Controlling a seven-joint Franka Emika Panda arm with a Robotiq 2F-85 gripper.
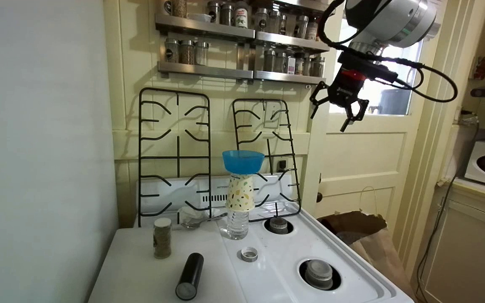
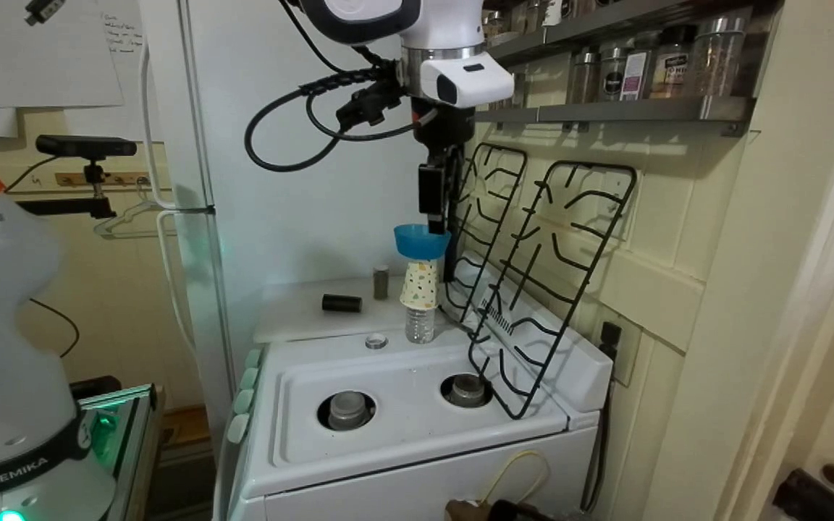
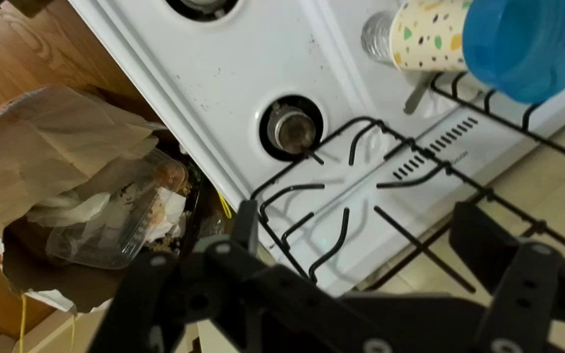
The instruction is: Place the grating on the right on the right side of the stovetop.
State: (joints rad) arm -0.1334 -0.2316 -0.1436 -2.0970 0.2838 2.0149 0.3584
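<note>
You have the gripper (image 1: 329, 118) spread wide in the air, apart from the right-hand grating (image 1: 270, 155), which stands tilted back at the back right corner of the stovetop (image 1: 278, 252), its lower end just beside the rear burner (image 1: 278, 224), while the matching grate (image 1: 178, 157) stands along the back edge to its left.

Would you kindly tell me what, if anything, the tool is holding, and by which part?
Nothing is held: the tool hangs open and empty, and the right-hand grating leans clear of it.
</note>
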